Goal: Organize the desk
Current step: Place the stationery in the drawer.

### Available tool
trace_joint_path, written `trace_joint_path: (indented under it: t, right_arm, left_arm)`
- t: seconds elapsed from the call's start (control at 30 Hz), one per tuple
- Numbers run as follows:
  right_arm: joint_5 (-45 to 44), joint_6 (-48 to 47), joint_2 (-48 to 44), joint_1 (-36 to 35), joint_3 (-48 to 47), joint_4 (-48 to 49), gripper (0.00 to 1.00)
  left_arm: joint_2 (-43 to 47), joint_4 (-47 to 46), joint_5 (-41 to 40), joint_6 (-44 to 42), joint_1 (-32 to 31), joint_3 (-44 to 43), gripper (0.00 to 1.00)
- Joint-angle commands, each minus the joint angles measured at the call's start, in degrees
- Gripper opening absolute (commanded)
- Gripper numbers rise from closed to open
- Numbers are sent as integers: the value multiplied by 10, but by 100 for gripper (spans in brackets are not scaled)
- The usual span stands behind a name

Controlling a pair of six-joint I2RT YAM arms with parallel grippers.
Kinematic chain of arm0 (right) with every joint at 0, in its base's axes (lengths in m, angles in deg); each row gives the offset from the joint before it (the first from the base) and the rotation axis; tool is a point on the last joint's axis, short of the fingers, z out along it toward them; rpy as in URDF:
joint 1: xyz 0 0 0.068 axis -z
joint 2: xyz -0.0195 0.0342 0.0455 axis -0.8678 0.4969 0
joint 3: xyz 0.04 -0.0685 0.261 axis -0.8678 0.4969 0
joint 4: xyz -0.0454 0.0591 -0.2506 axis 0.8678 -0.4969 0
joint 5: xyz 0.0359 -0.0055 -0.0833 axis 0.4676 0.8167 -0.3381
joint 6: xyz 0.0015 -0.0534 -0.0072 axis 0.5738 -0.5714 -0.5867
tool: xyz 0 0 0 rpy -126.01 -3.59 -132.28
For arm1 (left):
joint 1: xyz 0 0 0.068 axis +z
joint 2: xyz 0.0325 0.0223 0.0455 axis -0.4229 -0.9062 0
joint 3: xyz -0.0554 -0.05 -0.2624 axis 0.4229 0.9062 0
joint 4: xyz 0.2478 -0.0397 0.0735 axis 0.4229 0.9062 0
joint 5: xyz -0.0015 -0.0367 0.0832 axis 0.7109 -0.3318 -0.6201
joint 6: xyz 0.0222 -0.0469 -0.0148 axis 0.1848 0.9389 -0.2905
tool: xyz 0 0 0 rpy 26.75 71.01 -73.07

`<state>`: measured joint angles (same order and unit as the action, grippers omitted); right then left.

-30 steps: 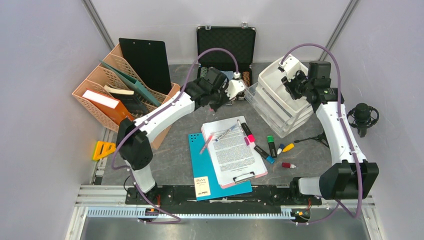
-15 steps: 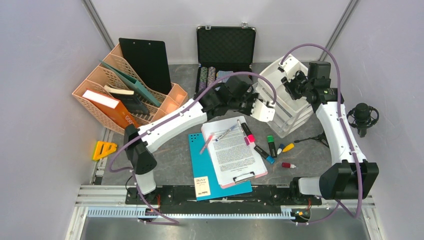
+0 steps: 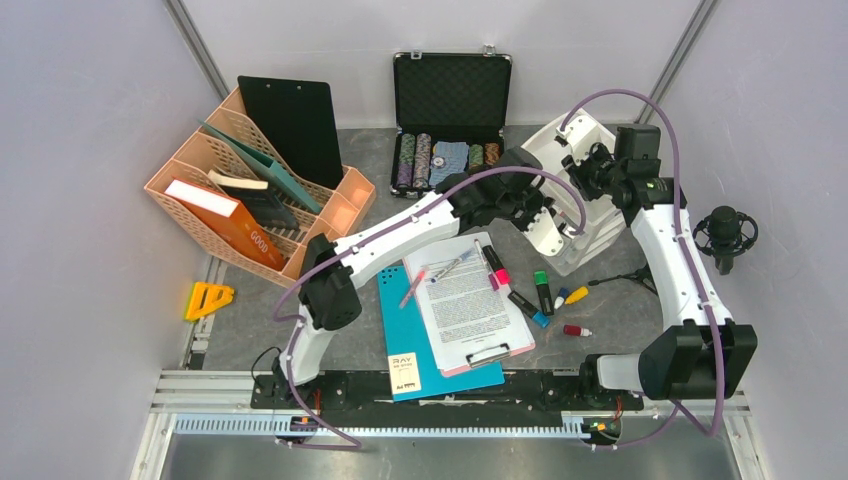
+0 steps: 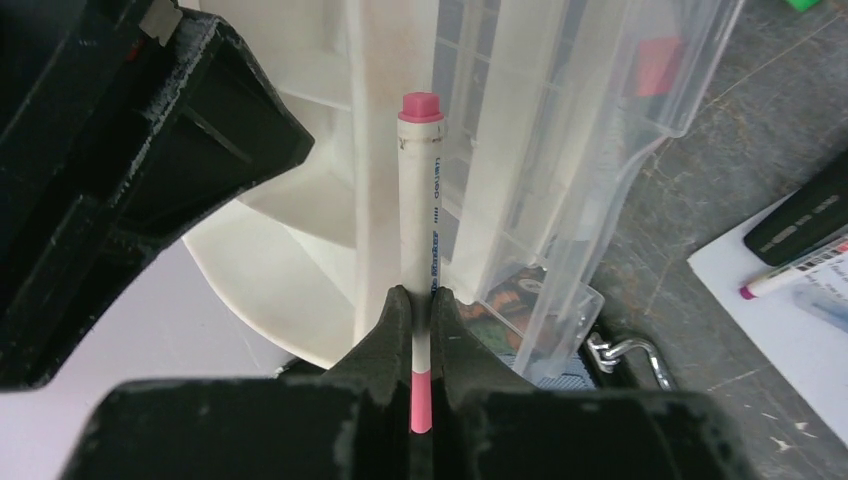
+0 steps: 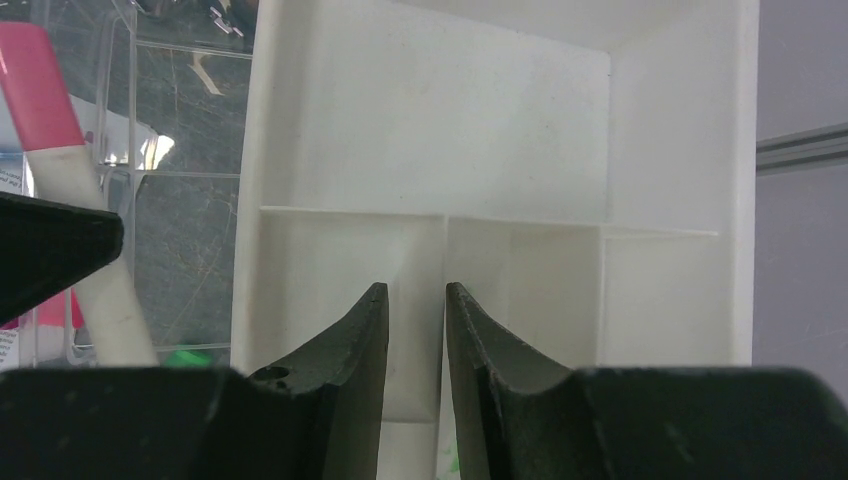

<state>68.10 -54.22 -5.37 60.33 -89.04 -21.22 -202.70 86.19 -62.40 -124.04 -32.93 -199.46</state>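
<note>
At the desk's (image 3: 625, 325) far right, the left gripper (image 4: 420, 300), clenched on a pink-capped marker (image 4: 420, 200), hovers beside the white tray (image 5: 430, 120). The right gripper (image 5: 415, 300) has its jaws astride the tray's wall, though I cannot tell whether they grip it. If the tray shifts, the marker could miss.

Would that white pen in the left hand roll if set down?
Likely: the pen looks round and smooth, so it may roll. It seems stiff and light: it juts straight though the left hand pinches only one end.
</note>
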Motion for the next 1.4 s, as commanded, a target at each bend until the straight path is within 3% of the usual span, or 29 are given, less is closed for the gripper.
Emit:
trace_joint_path:
  t: [0.0,0.17,0.5,0.8,1.0,1.2,1.37]
  right_arm:
    - [-12,-11,-18,2,9,3,33]
    - [-14,-11,-16,2,8,4,33]
    - [-16,-8,-12,2,5,4,33]
    - [-14,1,-9,2,2,7,38]
    - [-11,12,-9,2,-8,13,57]
    - [0,22,-15,2,-7,17,59]
    - [4,31,-22,2,9,27,59]
  left_arm:
    - [-22,2,-15,-48,-4,-51,9]
    - [-26,1,-23,-31,-4,-49,33]
    - [36,-34,-37,67,-6,-31,64]
    - [213,-22,-113,285,-3,159,99]
    - [237,20,-103,461,20,271,100]
    - [231,-22,-20,572,70,370,100]
    - [189,-53,17,619,85,389,94]
